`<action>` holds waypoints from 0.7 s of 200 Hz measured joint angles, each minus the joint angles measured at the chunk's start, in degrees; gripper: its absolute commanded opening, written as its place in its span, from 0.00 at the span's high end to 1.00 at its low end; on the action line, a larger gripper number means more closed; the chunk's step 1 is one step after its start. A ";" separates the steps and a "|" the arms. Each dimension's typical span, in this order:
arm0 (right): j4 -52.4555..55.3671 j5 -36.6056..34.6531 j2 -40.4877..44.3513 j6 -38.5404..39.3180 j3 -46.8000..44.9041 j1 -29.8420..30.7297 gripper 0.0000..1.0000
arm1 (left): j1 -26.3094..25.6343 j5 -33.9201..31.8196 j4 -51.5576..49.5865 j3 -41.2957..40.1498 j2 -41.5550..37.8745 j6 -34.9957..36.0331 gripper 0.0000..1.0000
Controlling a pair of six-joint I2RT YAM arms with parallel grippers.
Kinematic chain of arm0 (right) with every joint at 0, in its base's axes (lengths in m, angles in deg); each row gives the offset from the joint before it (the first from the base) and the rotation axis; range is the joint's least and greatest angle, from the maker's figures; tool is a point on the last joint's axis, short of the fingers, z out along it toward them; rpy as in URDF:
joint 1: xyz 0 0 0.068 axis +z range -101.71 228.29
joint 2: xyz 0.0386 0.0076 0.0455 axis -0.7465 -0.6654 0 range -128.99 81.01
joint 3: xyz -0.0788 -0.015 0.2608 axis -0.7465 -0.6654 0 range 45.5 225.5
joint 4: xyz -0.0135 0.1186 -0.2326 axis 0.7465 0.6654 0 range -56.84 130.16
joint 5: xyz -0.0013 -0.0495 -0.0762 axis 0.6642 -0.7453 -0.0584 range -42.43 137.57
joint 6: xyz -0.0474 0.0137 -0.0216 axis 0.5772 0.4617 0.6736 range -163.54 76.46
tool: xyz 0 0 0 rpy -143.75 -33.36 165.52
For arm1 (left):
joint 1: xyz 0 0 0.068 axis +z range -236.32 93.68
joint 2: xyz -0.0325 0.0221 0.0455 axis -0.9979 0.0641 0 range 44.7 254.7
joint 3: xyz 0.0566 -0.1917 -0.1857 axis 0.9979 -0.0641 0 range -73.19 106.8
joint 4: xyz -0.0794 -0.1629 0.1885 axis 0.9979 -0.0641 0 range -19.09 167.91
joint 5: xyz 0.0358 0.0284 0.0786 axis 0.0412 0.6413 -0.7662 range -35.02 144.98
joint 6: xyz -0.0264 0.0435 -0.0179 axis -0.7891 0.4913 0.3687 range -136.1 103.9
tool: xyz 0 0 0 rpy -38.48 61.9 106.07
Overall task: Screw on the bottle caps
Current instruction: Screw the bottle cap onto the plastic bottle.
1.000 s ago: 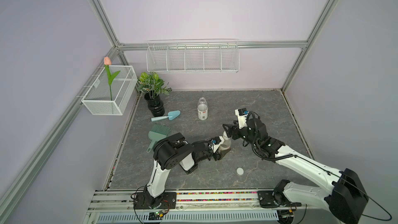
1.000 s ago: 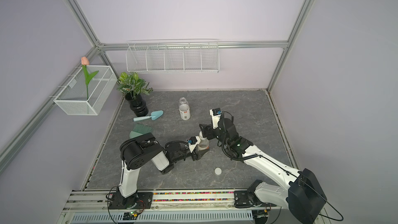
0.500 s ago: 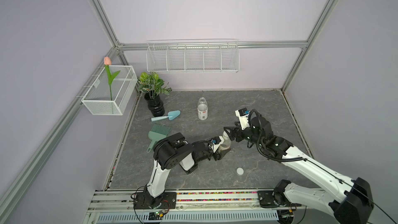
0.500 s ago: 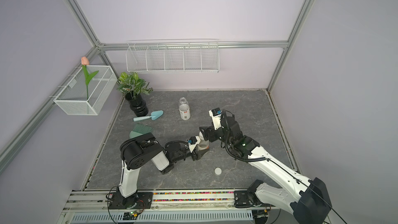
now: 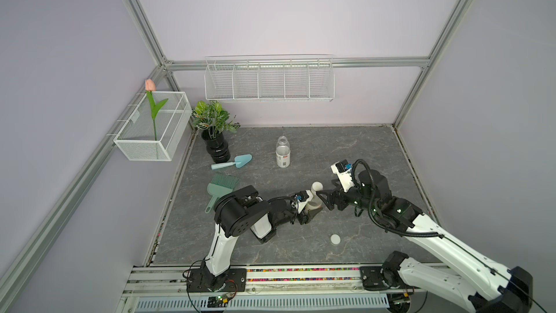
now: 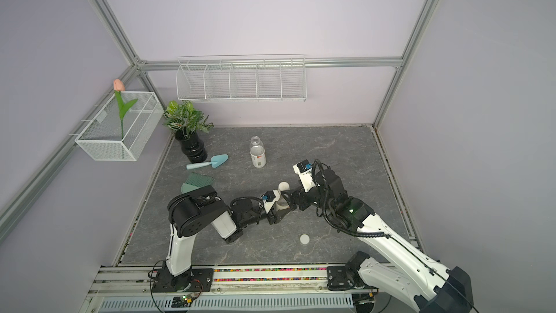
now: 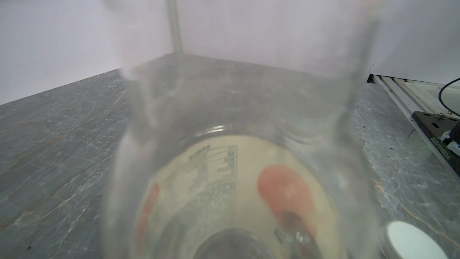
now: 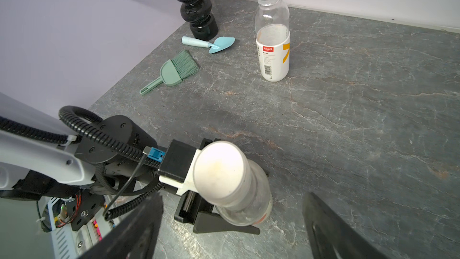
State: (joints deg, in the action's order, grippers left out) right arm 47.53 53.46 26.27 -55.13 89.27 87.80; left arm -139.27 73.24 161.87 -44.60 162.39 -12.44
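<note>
White plastic crowns the held bottle (image 8: 249, 208): a cap (image 8: 219, 170) sits on its neck and looks level in the right wrist view. How tightly it is threaded cannot be told from here. The left fingers (image 8: 219, 226) clamp this bottle low on its body, one on each side, and it stands upright on the desk (image 5: 346, 152). The right fingers (image 8: 139, 225) are spread wide and carry nothing. The capped neck lies just ahead of them, in line with the gap, and neither finger appears to touch it.

By my reading, about half the job is behind: one bottle wears its cap, though the wide right fingers are starting to close for another turn on it.

The other half is untouched. The loose cap (image 5: 335, 239) lies flat on the desk, well apart from both pairs of fingers and on the side nearer the robot's base. The far bottle (image 5: 282, 155) stands upright with its neck open, well beyond the fingers on the opposite side. That cap has yet to be picked up, carried across, seated on the open neck and turned down, most likely with the left fingers steadying the far bottle.
</note>
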 measured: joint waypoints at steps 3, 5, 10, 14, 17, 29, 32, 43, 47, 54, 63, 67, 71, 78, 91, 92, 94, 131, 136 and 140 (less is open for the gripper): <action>-0.02 -0.20 -0.24 -0.07 0.00 0.00 0.11 | 0.00 0.00 0.00 0.00 0.00 0.00 0.33; 0.00 -0.35 -0.44 -0.07 0.00 0.00 0.11 | 0.00 0.00 0.00 0.00 0.00 0.00 0.33; -0.04 -0.72 -0.90 -0.09 0.00 0.00 0.11 | 0.00 0.00 0.00 0.00 0.00 0.00 0.33; -0.02 -0.90 -1.22 -0.11 0.00 0.00 0.11 | 0.00 0.00 0.00 0.00 0.00 0.00 0.33; -0.04 -1.16 -1.49 -0.13 0.00 0.00 0.11 | 0.00 0.00 0.00 0.00 0.00 0.00 0.33; -0.07 -1.95 -2.45 -0.17 0.00 0.00 0.11 | 0.00 0.00 0.00 0.00 0.00 0.00 0.33; -0.09 -2.10 -2.67 -0.17 -0.02 0.00 0.11 | 0.00 0.00 0.00 0.00 0.00 0.00 0.33; -0.31 -2.29 -3.37 -0.20 0.00 -0.02 0.11 | 0.00 -0.02 0.00 0.00 0.00 -0.02 0.33; -0.50 -2.27 -3.58 -0.22 0.00 0.00 0.11 | 0.00 -0.04 0.00 0.00 0.00 -0.04 0.33; -0.92 -2.27 -3.91 -0.31 0.00 0.00 0.10 | 0.00 -0.07 0.00 0.00 0.00 -0.09 0.33; -1.46 -2.27 -4.33 -0.39 0.00 0.02 0.10 | 0.00 -0.09 -0.02 0.00 0.00 -0.17 0.33; -1.70 -2.25 -4.48 -0.42 0.00 0.02 0.11 | 0.00 -0.09 -0.02 0.00 0.00 -0.20 0.33; -1.92 -2.23 -4.66 -0.44 0.00 0.02 0.10 | 0.00 -0.11 -0.02 0.00 0.00 -0.20 0.33; -2.32 -2.21 -5.01 -0.50 0.04 0.02 0.10 | 0.00 -0.13 -0.02 0.00 0.00 -0.20 0.33; -3.08 -2.19 -5.75 -0.70 0.13 0.07 0.10 | 0.00 -0.20 -0.02 0.02 0.00 -0.20 0.33; -3.13 -2.19 -5.81 -0.70 0.15 0.07 0.10 | 0.00 -0.22 -0.02 0.02 0.00 -0.20 0.33; -3.26 -2.19 -5.95 -0.79 0.20 0.07 0.10 | 0.00 -0.22 -0.02 0.02 0.00 -0.20 0.33; -4.92 -2.27 -10.14 -1.31 2.29 0.07 0.10 | 0.00 -0.22 -0.02 0.02 0.00 -0.17 0.33; -5.20 -2.32 -10.88 -1.49 2.67 0.07 0.10 | 0.00 -0.22 -0.02 0.02 0.00 -0.17 0.33; -5.38 -2.32 -11.58 -1.66 2.99 0.07 0.10 | 0.00 -0.22 -0.02 0.02 0.00 -0.17 0.33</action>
State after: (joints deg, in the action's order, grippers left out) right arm 42.16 51.14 14.69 -56.79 92.26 87.86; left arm -139.27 73.03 161.85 -44.57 162.39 -12.62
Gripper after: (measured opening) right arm 0.904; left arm 0.671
